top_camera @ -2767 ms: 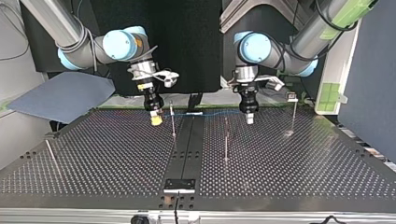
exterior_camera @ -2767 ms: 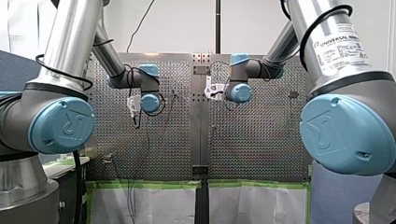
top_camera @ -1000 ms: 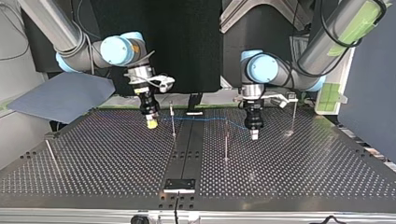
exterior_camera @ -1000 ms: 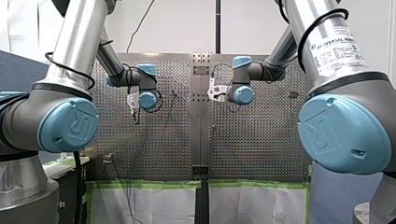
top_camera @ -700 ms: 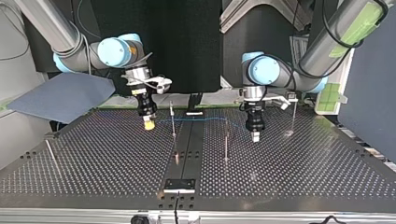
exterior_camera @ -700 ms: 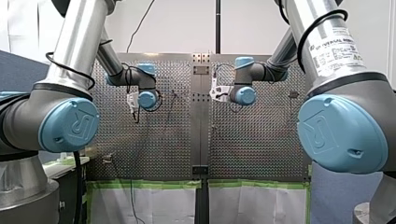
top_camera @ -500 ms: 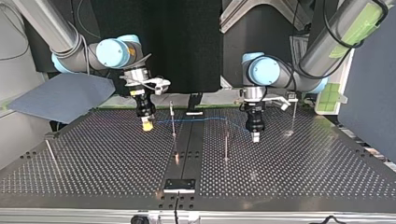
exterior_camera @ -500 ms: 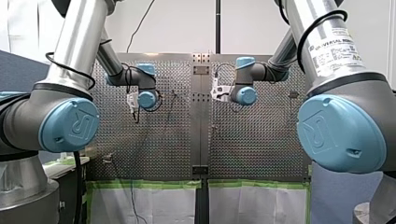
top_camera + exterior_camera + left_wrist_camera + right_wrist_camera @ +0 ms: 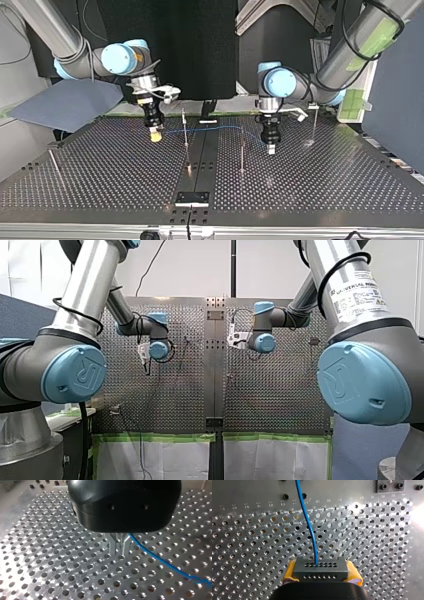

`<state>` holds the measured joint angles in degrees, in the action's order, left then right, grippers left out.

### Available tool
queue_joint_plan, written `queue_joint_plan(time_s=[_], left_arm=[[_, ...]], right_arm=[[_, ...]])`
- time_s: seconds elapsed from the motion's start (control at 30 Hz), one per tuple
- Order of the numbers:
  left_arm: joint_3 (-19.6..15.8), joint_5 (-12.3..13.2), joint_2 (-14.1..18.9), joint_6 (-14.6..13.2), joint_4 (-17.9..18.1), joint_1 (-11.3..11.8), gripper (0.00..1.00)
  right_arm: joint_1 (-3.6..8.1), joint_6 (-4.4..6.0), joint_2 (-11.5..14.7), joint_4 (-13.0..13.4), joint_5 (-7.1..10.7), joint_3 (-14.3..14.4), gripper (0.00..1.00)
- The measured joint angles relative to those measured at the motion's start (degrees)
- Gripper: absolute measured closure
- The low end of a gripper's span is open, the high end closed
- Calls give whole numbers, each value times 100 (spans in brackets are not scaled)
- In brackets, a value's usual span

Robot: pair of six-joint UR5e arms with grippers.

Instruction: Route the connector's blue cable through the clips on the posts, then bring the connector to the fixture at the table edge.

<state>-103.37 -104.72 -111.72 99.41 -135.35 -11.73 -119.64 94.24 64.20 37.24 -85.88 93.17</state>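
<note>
Perforated desk (image 9: 100, 170) with a black strip down the middle, read across the top view. Toward the far-left corner is the right gripper (image 9: 155, 135), low over the desk, its yellow pads clamped on the grey connector (image 9: 320, 570). The right wrist view shows the connector squarely between the pads. The blue cable (image 9: 210, 128) exits the connector's face and runs above the desk toward the right edge. It crosses the first post (image 9: 185, 127) partway up, just left of the strip. It then peaks by the top of the second post (image 9: 243, 140), just right of the strip. Can't tell if it's seated in a clip at either. From there it drops to the left gripper (image 9: 270, 148), tips close to the desk, metal fingers (image 9: 112, 546) narrow and pinching the cable. The third post (image 9: 315, 122) stands near the far-right corner, apart from the cable. A bolted plate (image 9: 192, 198) sits mid near edge, well apart from the connector.
</note>
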Motion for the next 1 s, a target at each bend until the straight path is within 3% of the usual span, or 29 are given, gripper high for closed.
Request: queue_joint_plan(time_s=[0.5,1.0], left_arm=[[526,12,-381,15,-260,-79,82],[637,23,-389,57,-311,24,82]], right_arm=[[165,26,-96,-21,0,-157,100],[307,64,-521,-193,-9,-730,100]])
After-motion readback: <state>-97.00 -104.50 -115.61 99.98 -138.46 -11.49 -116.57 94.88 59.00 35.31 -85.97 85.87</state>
